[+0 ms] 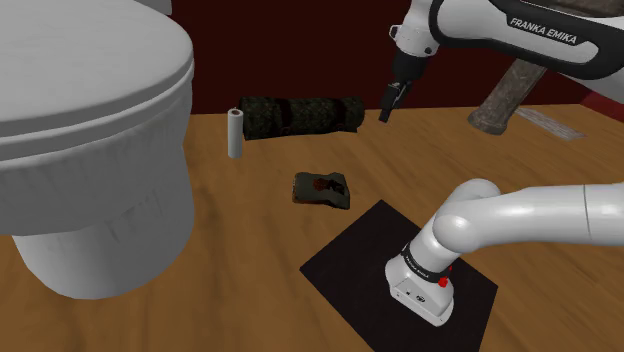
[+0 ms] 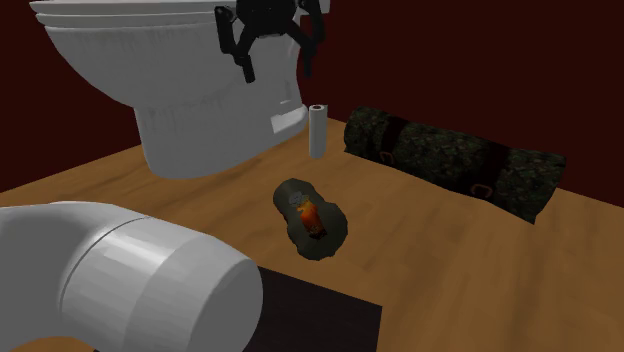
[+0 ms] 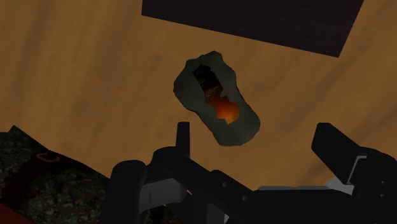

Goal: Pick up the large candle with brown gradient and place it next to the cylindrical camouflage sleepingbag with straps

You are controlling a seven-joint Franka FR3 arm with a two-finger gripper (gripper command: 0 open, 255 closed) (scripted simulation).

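A plain white upright paper roll stands on the wooden floor close to one end of the camouflage sleeping bag point(image 1: 300, 112) point(image 2: 455, 160), which lies on its side with dark straps. My gripper point(image 1: 386, 106) point(image 2: 278, 60) point(image 3: 261, 153) hangs open in the air above the floor, holding nothing. In the shoulder view it is near the bag's other end, away from the paper roll. A corner of the sleeping bag point(image 3: 38, 181) shows beside the fingers in the wrist view.
A dark lumpy object with an orange-red centre point(image 1: 322, 188) point(image 2: 312, 218) point(image 3: 218, 98) lies on the floor below the gripper. A large white toilet point(image 1: 90, 140) point(image 2: 170, 90) stands by the paper roll. The arm's base sits on a black mat point(image 1: 340, 265). A hammer-like object point(image 1: 505, 95) lies far right.
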